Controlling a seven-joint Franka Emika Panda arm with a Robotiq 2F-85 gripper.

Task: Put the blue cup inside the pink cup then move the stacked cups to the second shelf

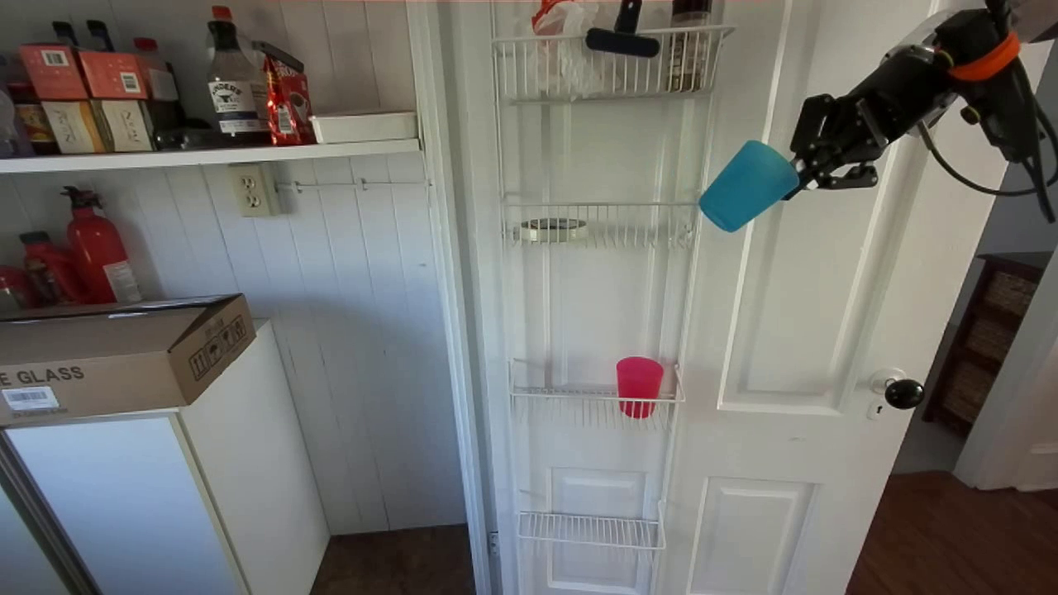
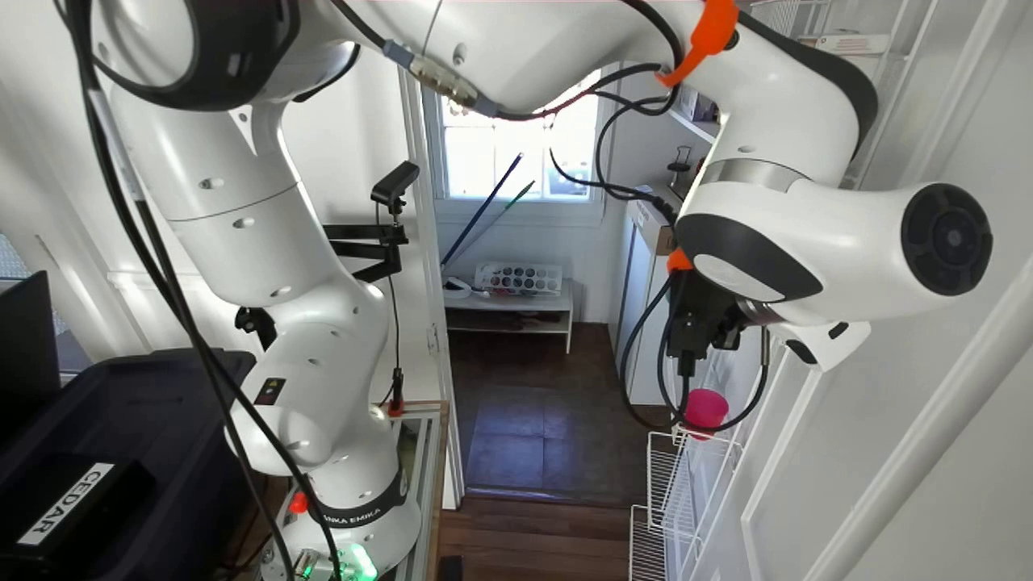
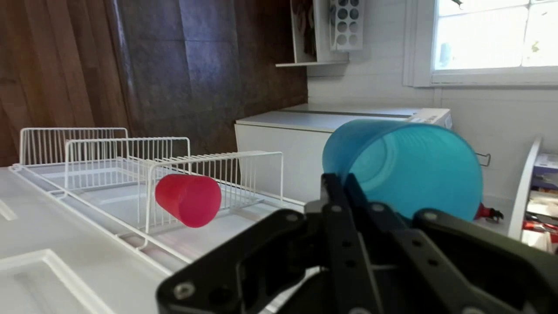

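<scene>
In an exterior view, see the held cup [image 1: 748,186] in the pincer [image 1: 800,173], right of the second shelf [image 1: 628,205], and the standing cup [image 1: 640,378] in the third tier [image 1: 570,396], near its right end.

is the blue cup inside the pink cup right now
No, the pincer holds the blue cup apart from the pink cup, which sits on a wire shelf.

An exterior view stands back, facing the rack [image 1: 579,396] nearly head-on. In an exterior view the camera looks down from close to the arm [image 2: 565,48] toward a window [image 2: 508,141] at upper centre. The wrist view, right behind the gripper [image 3: 340,179] and rolled sideways, shares that window; all three catch the pink cup [image 1: 639,378].
</scene>
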